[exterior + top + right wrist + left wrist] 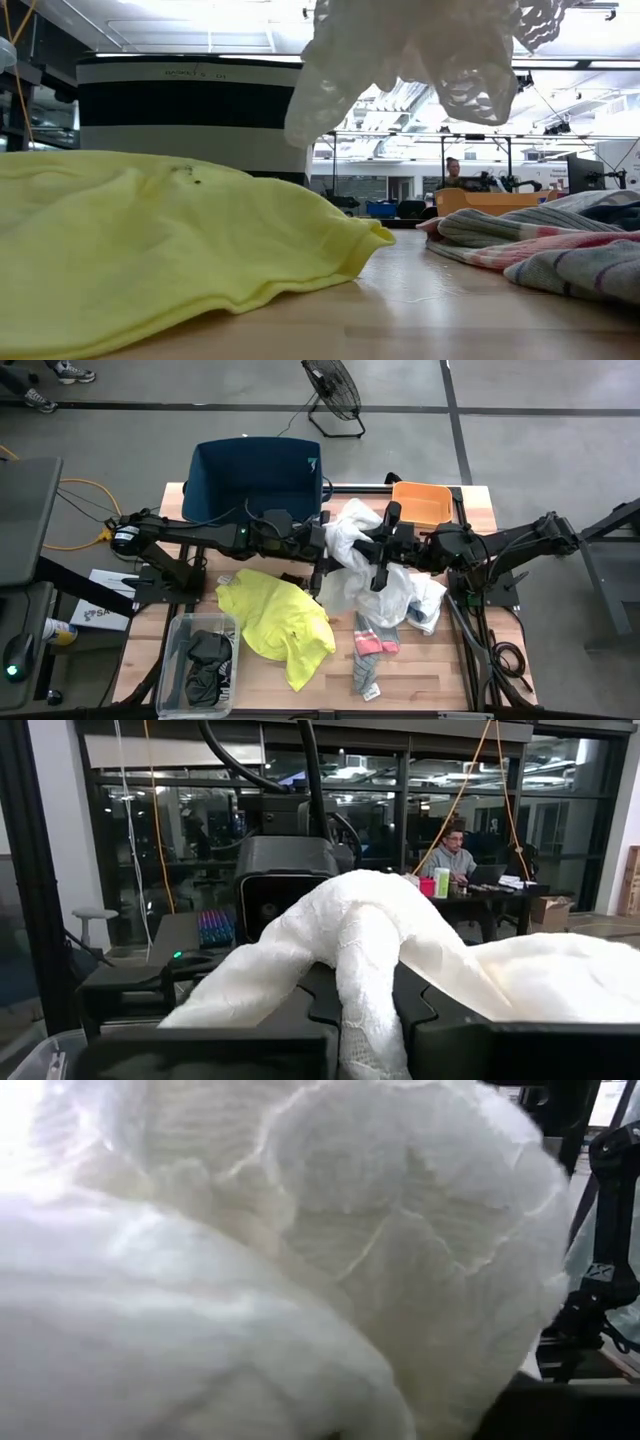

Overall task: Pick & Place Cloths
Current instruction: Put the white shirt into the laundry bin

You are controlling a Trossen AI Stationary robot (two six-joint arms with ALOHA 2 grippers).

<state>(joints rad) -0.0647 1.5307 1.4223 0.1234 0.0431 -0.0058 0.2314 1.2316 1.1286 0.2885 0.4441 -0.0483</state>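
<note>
A large white garment (352, 550) hangs in the air over the middle of the table, between my two arms. My right gripper (383, 552) reaches in level from the table's right and is shut on it. My left gripper (322, 555) comes level from the left, right up against the garment, which fills the left wrist view (300, 1260). A neon-yellow garment (275, 618) lies flat on the table near the front. Grey socks with pink toes (374, 645) and a small white-blue rag (430, 610) lie to its right. My right gripper pinches a bunched, rope-like fold of the white garment (368, 1020) between its two fingers, coming level from the table's right. The cloth drapes over and past the fingers. In the low view the garment (400, 60) hangs slack, clear of the table.
A dark-blue bin (255, 480) stands at the table's far edge, left of centre, with a small orange tray (420, 502) to its right. A clear plastic box (200, 660) with dark items sits at the front left corner. A fan (335, 390) stands on the floor beyond.
</note>
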